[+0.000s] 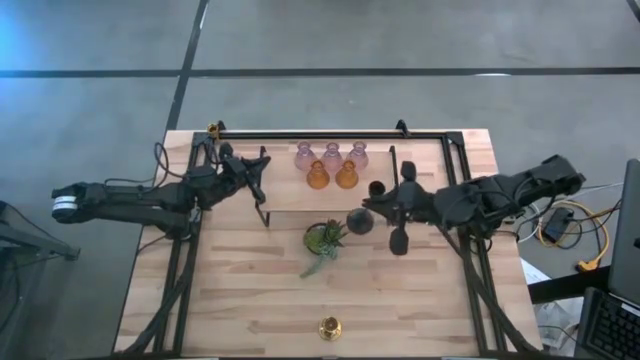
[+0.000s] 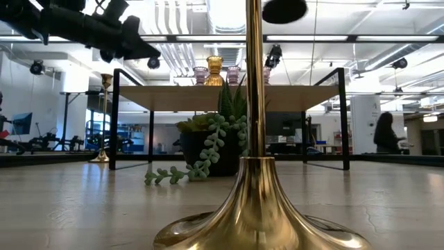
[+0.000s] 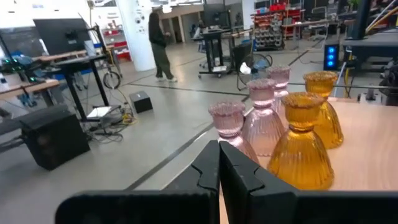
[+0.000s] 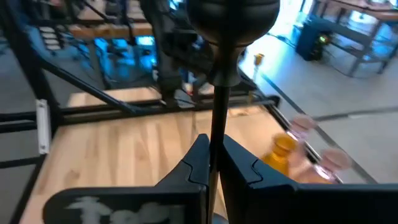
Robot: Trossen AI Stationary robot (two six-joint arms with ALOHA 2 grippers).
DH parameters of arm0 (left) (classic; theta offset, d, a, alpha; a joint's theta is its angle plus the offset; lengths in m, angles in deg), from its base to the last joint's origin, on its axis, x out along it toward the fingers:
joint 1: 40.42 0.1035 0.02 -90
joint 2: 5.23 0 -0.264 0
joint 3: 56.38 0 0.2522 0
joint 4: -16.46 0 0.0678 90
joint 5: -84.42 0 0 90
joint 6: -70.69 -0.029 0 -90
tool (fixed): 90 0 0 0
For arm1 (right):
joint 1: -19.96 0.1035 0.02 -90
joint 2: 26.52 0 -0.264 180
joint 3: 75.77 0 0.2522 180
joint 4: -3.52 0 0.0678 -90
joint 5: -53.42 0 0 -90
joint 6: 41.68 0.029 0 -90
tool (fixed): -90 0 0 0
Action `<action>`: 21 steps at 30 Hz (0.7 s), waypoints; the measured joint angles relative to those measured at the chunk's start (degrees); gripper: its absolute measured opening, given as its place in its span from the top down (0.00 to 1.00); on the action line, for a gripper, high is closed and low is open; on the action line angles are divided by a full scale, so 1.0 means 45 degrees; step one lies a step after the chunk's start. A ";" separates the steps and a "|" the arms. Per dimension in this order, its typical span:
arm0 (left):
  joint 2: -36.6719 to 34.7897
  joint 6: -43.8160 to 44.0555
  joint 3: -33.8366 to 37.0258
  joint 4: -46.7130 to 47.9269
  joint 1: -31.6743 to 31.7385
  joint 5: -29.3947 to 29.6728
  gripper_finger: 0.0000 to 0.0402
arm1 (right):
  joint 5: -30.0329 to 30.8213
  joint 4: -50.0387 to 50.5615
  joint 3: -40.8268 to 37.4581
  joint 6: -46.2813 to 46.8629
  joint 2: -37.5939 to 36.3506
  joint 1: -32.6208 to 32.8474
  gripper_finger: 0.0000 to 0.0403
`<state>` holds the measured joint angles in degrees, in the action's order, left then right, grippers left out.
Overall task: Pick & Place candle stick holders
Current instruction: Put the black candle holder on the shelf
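Observation:
Three pale pink holders (image 1: 331,155) and two amber holders (image 1: 332,176) stand on their bases on a raised wooden shelf (image 1: 430,160) at the table's far side; they also show in the left wrist view (image 3: 273,124). My left gripper (image 1: 262,172) is shut and empty just left of them. My right gripper (image 1: 385,205) is shut on the black holder (image 1: 362,219), right of the potted plant (image 1: 325,240). One brass holder (image 1: 331,327) stands at the near edge and fills the low view (image 2: 257,139). Another brass holder (image 1: 213,128) stands at the far left. My right gripper pinches the black holder's slim stem (image 4: 216,124) between its two fingers. The fingers come about level from the table's right and lie across the stem. The holder is lifted clear of the table and tilted, its round end (image 4: 233,18) beyond the fingertips.
The shelf's black frame (image 1: 330,133) and its legs (image 2: 114,118) stand on the far half of the table. The near half is bare wood (image 1: 240,300) apart from the brass holder. A person (image 3: 158,46) stands in the room beyond.

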<state>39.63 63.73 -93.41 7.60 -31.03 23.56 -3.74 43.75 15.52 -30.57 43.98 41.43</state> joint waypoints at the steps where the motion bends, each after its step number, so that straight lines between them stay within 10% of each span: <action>1: -0.0005 -0.0139 -0.0064 -0.0004 0.0000 0.0004 0.98 | -0.0273 -0.0334 -0.0057 -0.0186 0.0071 -0.0140 0.98; 21: -0.0010 -0.0880 -0.0388 0.0252 0.0000 0.0099 0.98 | -0.5420 -0.2087 -0.0566 -0.1716 0.1676 -0.4200 0.98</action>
<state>39.59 59.77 -95.16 8.74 -31.03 24.00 -28.13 34.36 12.97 -38.29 51.52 22.53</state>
